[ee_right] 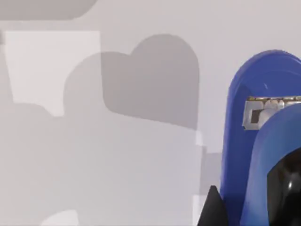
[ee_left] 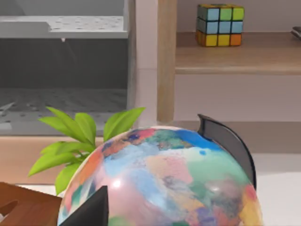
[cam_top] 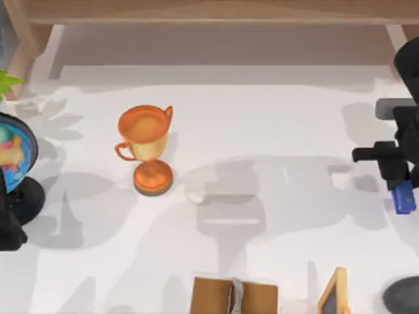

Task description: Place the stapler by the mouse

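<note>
The white worktop (cam_top: 262, 131) fills the top view, crossed by soft grey shadows, with a pale wooden shelf unit (cam_top: 209, 13) along its far edge; its middle is bare and open between the objects. At the left edge stands a multicoloured globe on a black stand (cam_top: 16, 150), with the left arm (cam_top: 8, 222) parked dark beside it; in the left wrist view the globe sits close under the camera, green plant leaves (ee_left: 80, 132) behind it, and a colourful puzzle cube (ee_left: 220, 25) rests on a wooden shelf beyond. Left of centre an orange-gold trophy cup on a round brown base (cam_top: 147, 147) stands upright, well apart from everything else. At the near edge lie a brown wooden block with a pale strip (cam_top: 234, 296) and, to its right, a tilted wood-framed board (cam_top: 334, 293). The smooth dark grey domed mouse (cam_top: 402, 296) is partly seen in the near right corner. The right arm's tool (cam_top: 400, 190) is at the right edge, and the small slim blue stapler (cam_top: 404, 196) projects from beneath it, near the mouse but apart from it. In the right wrist view the stapler's blue body and metal magazine lie close against the black fingers (ee_right: 211, 209); the tool appears closed on it, though whether it is lifted cannot be told.
</note>
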